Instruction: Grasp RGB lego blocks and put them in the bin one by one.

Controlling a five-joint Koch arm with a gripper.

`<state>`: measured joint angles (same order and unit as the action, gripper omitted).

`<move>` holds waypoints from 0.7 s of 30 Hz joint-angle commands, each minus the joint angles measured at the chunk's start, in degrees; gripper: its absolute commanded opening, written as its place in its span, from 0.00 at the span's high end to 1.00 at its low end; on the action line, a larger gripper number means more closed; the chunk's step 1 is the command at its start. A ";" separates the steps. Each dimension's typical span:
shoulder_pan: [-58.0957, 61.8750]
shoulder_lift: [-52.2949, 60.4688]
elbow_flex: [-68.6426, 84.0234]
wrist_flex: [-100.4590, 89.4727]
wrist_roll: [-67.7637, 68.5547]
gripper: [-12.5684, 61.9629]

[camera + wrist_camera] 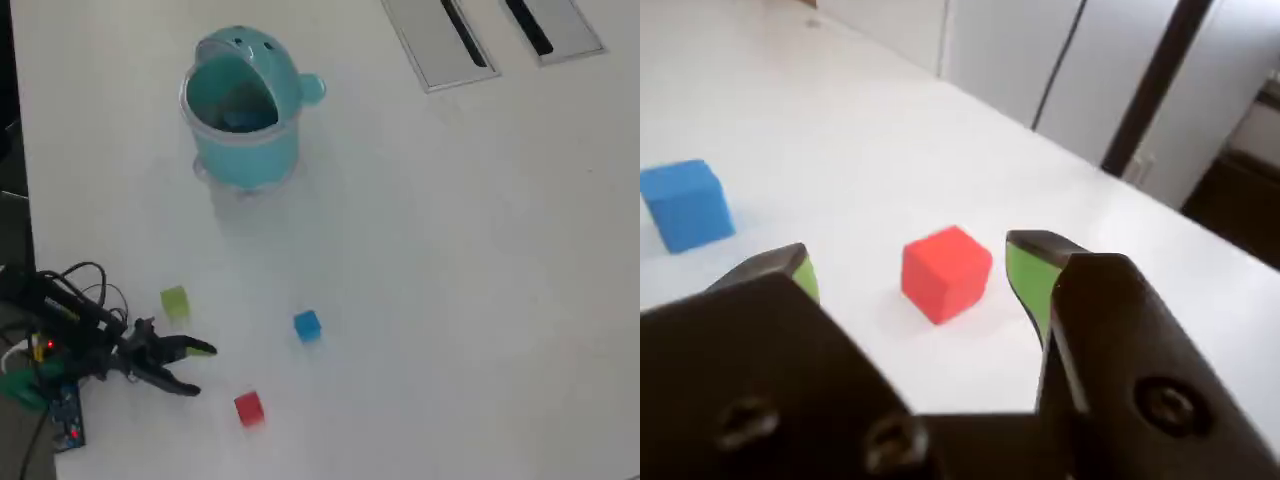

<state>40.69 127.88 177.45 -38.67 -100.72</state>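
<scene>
Overhead view first: no brand, label or readable writing shows on anything, and the only marks are the dark dots on the hood of the bin (243, 105).

Taking the red block (249, 408) as the landmark and going left to right in this view, the arm (70, 335) lies at the far left edge of the white table (450, 280), with black cables and a small red light on it. Its gripper (203, 369) points right, toward the red block, its two dark jaws spread apart with nothing between them; it sits left of and slightly above the block, near but not touching. The yellow-green block (174, 301) lies up and left of the red block, just above the gripper. The bin stands far above the red block, a round teal container with a domed hood, an open mouth and a small knob on its right side. The blue block (307, 325) lies up and right of the red block, apart from it. Two grey slotted panels (440, 40) sit at the top right.

From the wrist view, the blue block (685, 203) is well left of the red block (946, 272), a plain matte cube. The gripper (910, 265) shows green-lined fingertips (1030, 275) either side of the red block, clear of it.
</scene>
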 commanded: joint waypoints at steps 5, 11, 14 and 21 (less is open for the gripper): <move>2.02 1.05 2.90 -5.80 -1.67 0.37; 3.16 0.97 1.67 -4.92 -4.13 0.37; 3.16 0.00 0.00 -2.72 -3.87 0.37; 1.41 -0.18 -5.19 10.90 -3.60 0.38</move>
<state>42.36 127.71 175.61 -29.36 -105.12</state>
